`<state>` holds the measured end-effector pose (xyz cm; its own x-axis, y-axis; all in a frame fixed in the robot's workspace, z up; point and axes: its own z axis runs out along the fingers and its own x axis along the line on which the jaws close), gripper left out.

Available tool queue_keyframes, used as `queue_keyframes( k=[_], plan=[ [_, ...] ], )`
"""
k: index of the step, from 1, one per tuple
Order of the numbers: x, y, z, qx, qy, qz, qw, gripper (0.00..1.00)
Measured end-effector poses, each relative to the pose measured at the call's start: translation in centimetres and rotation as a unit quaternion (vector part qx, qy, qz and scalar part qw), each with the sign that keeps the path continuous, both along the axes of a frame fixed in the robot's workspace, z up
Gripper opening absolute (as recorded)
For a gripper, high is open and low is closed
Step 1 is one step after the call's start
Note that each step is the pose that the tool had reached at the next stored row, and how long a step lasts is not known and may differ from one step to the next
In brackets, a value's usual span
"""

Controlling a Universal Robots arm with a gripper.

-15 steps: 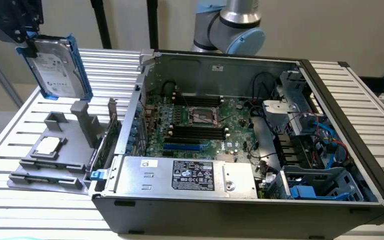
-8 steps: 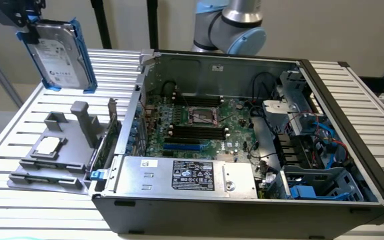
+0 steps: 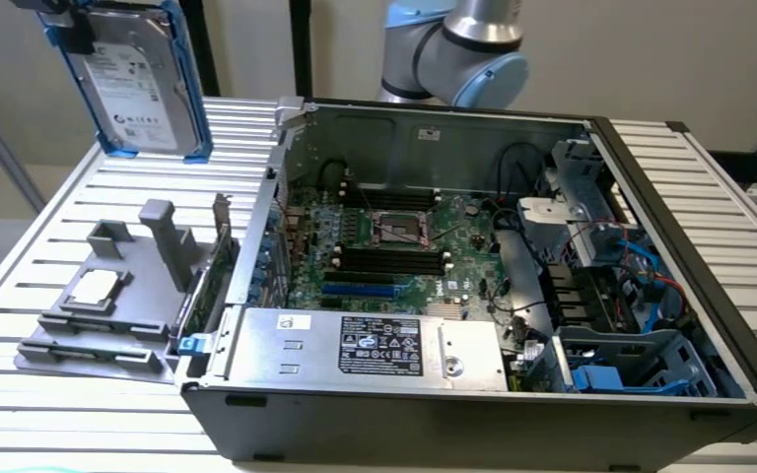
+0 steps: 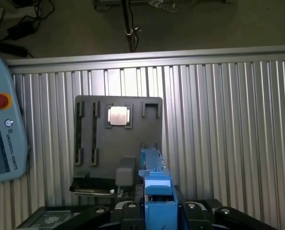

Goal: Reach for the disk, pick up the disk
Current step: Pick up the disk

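Gripper (image 4: 159,210) clamped on the one flat silver-grey, white-labelled disk (image 3: 135,84) by its blue plastic rail; disk hangs upright at the exterior view's left, well above everything, probably so it clears the fixtures; one ribbed aluminium table (image 3: 36,246); one open black computer case (image 3: 484,419); one grey plastic holder (image 3: 90,350), seating one small square silver chip (image 4: 117,115).

arm (image 3: 464,44): 1, joint bent, up high | hand (image 4: 159,210): high, facing down | jaws: clamped on the disk (image 3: 142,84)
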<state>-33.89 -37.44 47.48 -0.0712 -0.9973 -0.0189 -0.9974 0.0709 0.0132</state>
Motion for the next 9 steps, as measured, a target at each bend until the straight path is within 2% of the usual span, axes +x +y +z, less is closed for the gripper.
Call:
queue_keyframes(
  k=[4,9],
  plan=[
    [1.8,-0.52,1.41,0.0004,0.0005,0.000,1.0000,0.33],
    [4.1,-1.19,2.09,0.0013,0.0006,0.000,1.0000,0.33]
  ],
)
